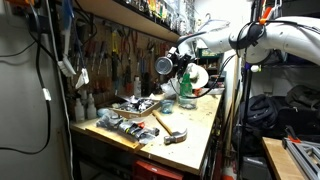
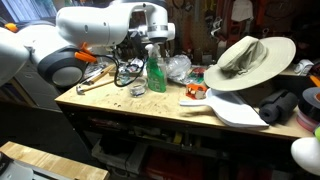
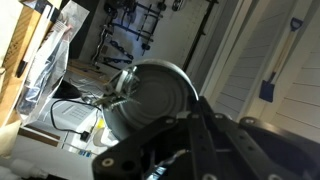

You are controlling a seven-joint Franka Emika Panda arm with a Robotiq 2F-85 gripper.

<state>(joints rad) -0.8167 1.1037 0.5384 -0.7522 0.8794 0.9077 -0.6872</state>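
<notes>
My gripper point(image 3: 188, 112) is raised above the workbench, and its dark fingers are closed together on the rim of a round metal can point(image 3: 150, 98). The can fills the middle of the wrist view, with its open mouth facing the camera. In an exterior view the can point(image 1: 163, 65) shows as a round disc at the end of the white arm, held in the air above the bench's far end. In an exterior view the gripper point(image 2: 152, 38) hangs just above a green spray bottle point(image 2: 156, 72).
The wooden workbench point(image 1: 196, 128) carries a hammer point(image 1: 168, 126), a tray of clutter point(image 1: 122, 118), a wide-brimmed hat point(image 2: 250, 58), a white dustpan point(image 2: 238, 110) and a small jar point(image 2: 137, 89). A tool wall stands behind the bench.
</notes>
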